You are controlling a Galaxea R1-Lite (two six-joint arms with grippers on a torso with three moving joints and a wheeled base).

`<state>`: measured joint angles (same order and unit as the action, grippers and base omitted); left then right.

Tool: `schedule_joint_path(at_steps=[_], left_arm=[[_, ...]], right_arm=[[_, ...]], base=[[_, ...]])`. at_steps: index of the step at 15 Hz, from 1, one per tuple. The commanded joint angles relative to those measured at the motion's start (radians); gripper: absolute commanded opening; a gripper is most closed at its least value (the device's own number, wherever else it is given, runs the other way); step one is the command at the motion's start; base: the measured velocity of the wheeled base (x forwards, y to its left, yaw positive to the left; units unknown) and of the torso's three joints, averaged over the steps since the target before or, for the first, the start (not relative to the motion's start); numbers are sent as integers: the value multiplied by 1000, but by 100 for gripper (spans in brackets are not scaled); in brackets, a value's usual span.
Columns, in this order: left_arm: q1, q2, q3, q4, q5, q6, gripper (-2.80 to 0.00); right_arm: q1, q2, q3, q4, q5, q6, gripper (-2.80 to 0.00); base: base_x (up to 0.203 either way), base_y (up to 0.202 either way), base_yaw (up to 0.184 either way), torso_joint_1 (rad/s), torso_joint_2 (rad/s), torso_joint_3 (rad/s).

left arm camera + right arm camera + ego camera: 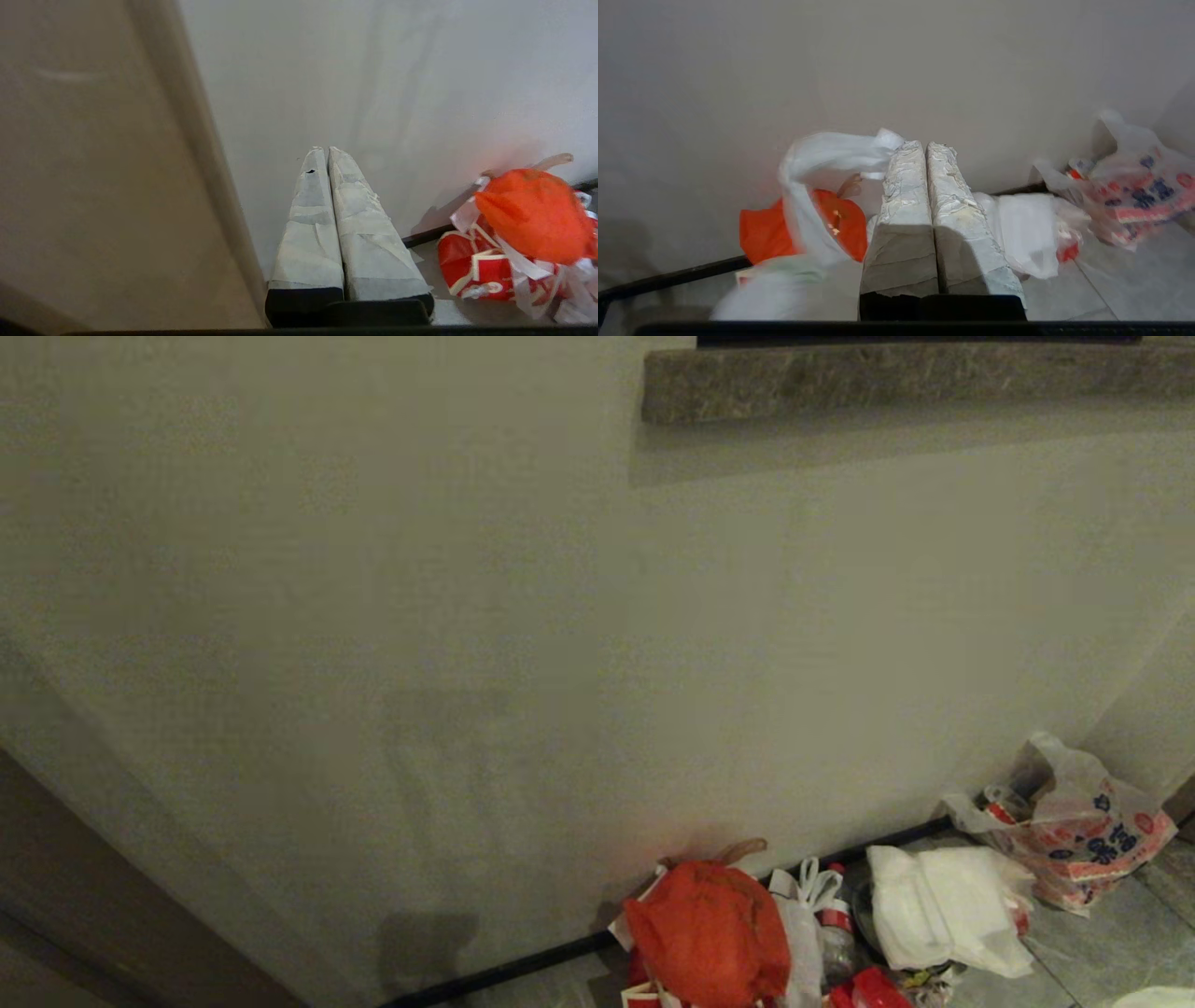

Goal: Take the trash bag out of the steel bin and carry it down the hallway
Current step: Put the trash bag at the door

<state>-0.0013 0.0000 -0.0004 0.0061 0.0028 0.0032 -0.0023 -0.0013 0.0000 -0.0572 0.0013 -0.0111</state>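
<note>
In the right wrist view my right gripper (pixel 924 144) is shut, and the handle loop of the thin white trash bag (pixel 822 154) runs from its fingertips. The loop curves out to one side, and the bag's body, faintly green, hangs blurred below it. Seen in the left wrist view, my left gripper (pixel 325 149) is shut on nothing and points at the off-white wall. Neither arm shows in the head view. The steel bin is out of view. Grey floor tiles (pixel 1102 943) and a dark baseboard (pixel 504 971) mark the hallway.
Rubbish is piled against the wall: an orange-red tied bag (pixel 709 933), a white bag (pixel 943 905), and a clear bag with red-and-blue print (pixel 1074 831) in the corner. A red-and-white paper bag (pixel 472 266) lies under the orange one. A stone ledge (pixel 915 383) juts out high up. A brown door frame (pixel 93 186) stands at the left.
</note>
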Motion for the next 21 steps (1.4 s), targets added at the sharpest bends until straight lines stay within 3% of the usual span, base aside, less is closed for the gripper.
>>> schedule_joint_path(at_steps=[1, 21], left_arm=[[0, 1, 0, 0, 0, 0, -280], [0, 2, 0, 0, 0, 1, -280]], right_arm=[[1, 0, 25, -1, 0, -1, -280], [1, 0, 25, 0, 0, 8, -280]], base=[[0, 0, 0, 0, 0, 0], [0, 0, 0, 0, 0, 0]])
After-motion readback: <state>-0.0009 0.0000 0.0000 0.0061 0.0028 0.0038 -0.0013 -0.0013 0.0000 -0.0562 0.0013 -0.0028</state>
